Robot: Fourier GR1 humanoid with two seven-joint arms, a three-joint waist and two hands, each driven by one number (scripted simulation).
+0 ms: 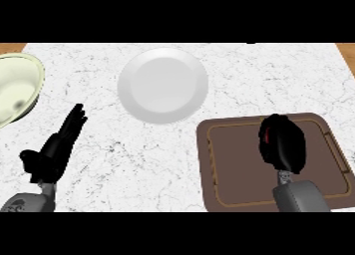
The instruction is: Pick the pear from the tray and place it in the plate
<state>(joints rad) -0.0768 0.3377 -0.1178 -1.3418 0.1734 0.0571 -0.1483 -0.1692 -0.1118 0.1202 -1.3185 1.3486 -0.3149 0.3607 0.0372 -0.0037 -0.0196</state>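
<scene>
Right hand point(283, 144) over the brown tray point(225, 169), fingers curled down.
The right hand sits above the tray's middle, its fingers bent over and hiding most of what lies beneath; only a red edge of the pear can be seen, so whether it is gripped cannot be told. The left hand point(55, 147) rests on the marble surface point(283, 79) at the left, fingers straight, holding nothing. The white plate point(163, 84) lies beyond the tray; a cream bowl point(11, 92) sits at far left.
</scene>
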